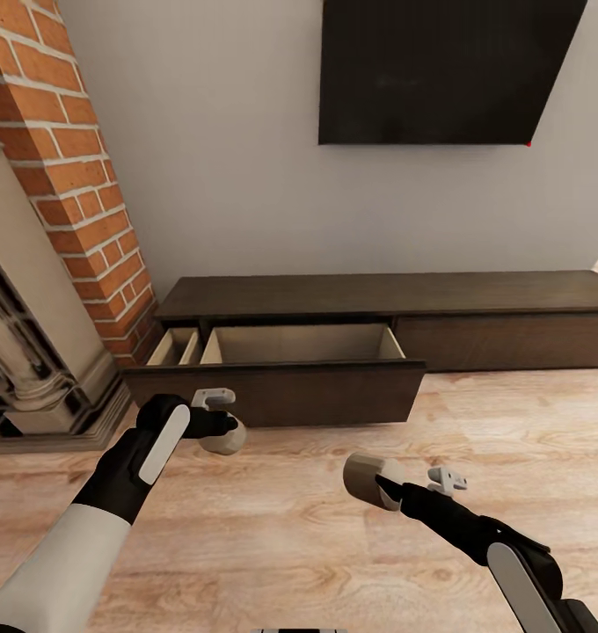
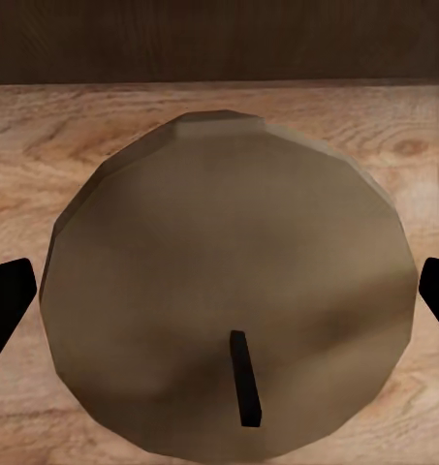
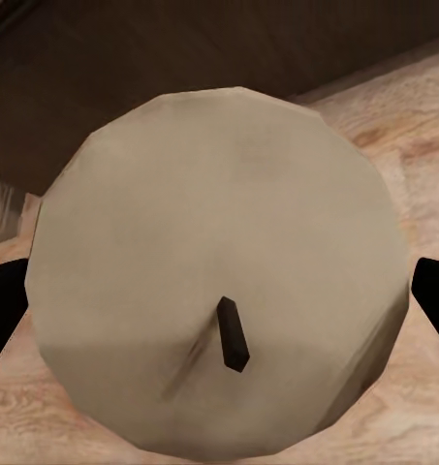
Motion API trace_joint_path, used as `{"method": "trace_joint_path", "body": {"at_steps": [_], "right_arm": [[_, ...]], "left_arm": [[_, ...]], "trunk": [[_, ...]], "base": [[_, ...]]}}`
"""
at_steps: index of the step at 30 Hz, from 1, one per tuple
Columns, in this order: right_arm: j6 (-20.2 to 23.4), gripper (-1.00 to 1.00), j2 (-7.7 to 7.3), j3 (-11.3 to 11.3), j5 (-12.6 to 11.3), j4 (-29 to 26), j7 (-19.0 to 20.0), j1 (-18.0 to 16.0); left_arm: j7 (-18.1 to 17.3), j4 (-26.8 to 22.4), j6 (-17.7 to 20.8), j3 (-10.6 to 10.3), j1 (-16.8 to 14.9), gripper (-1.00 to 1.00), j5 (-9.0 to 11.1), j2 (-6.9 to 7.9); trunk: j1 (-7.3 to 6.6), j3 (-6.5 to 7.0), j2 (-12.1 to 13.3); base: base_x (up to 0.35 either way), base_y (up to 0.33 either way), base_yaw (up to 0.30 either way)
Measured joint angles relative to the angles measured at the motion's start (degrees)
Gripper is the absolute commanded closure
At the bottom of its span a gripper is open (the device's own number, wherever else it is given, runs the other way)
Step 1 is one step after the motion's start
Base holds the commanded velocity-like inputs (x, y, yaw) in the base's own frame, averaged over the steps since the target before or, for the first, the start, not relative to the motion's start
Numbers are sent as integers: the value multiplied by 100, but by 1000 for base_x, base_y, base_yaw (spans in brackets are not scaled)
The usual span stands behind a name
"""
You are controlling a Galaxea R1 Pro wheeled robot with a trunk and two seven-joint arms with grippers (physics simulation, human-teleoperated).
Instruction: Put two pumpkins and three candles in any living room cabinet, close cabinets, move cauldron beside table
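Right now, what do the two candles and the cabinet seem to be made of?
Left candle: matte tan, probably wax; a dark wick sticks out of its flat end. Right candle: paler beige, the same look. Cabinet: dark brown wood with faint grain, and a pale beige inside.

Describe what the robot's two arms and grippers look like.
Both arms match: white forearm shells, black wrist sections with a white oblong panel, a small grey bracket near each wrist, and black fingers on the left gripper and right gripper. No cables or markings are visible.
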Motion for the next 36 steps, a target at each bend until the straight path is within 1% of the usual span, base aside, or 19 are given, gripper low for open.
{"method": "trace_joint_path", "body": {"at_steps": [4,7,15,19,21,22,23,24,25,26,27,29,30,31,32,34,35,36], "right_arm": [[-7,100,13,7,-35,-2,21,0],[11,100,36,44,-5,-8,14,0],[-11,100,41,18,10,-17,6,0],[9,100,44,7,20,-17,-20,0],[39,100,41,0,40,-21,-163,-6],[171,100,43,0,65,-39,-380,-30],[294,100,46,0,79,-46,-518,-57],[632,100,61,2,87,-56,-817,-194],[832,100,74,7,97,-60,-993,-316],[1013,100,99,15,48,-65,-1183,-456],[1338,100,197,29,51,-52,-1583,-747],[1540,100,358,39,31,-63,-2023,-1042],[1691,100,541,44,67,-47,-2481,-1239],[1753,100,637,48,64,-38,-2734,-1321],[1824,100,796,57,50,-25,-3208,-1438],[1880,100,929,89,36,-15,-3650,-1526],[1910,100,1035,155,20,-4,-3998,-1585],[1921,100,1082,193,10,10,-4147,-1606]], "left_arm": [[0,0,0,7,0,100,5,-1],[0,4,0,14,0,100,-3,-1],[2,10,0,11,0,100,0,-8],[2,11,0,21,0,100,9,-11],[2,17,-1,14,0,100,22,-19],[3,17,0,12,0,100,14,-24],[4,17,0,11,0,100,14,-27],[4,18,0,9,0,100,11,-30],[5,18,-1,9,0,100,12,-32],[5,19,0,9,0,100,9,-33],[5,19,-1,12,0,100,7,-35],[3,19,-1,17,0,100,7,-35],[3,19,-1,18,0,100,6,-38],[3,19,0,16,0,100,7,-39],[5,21,-1,13,0,100,9,-42],[6,23,0,11,0,100,6,-43],[7,26,0,9,0,100,5,-45],[7,26,0,9,0,100,8,-47]], "trunk": [[-10,89,5],[-18,155,9],[-39,333,21],[-126,405,181],[-170,441,261],[-192,458,301],[-214,476,342],[-236,495,382],[-258,513,422],[-280,531,462],[-301,549,503],[-346,585,582],[-368,603,623],[-390,621,662],[-412,639,703],[-456,674,783],[-478,692,823],[-500,710,863]], "base": [[0,0,-1],[0,0,0],[0,0,0],[0,0,0],[0,0,0],[0,0,0],[0,0,0],[0,0,0],[0,0,0],[0,0,0],[0,0,0],[0,0,0],[0,0,0],[0,0,0],[0,0,0],[0,0,0],[0,0,0],[0,0,0]]}}
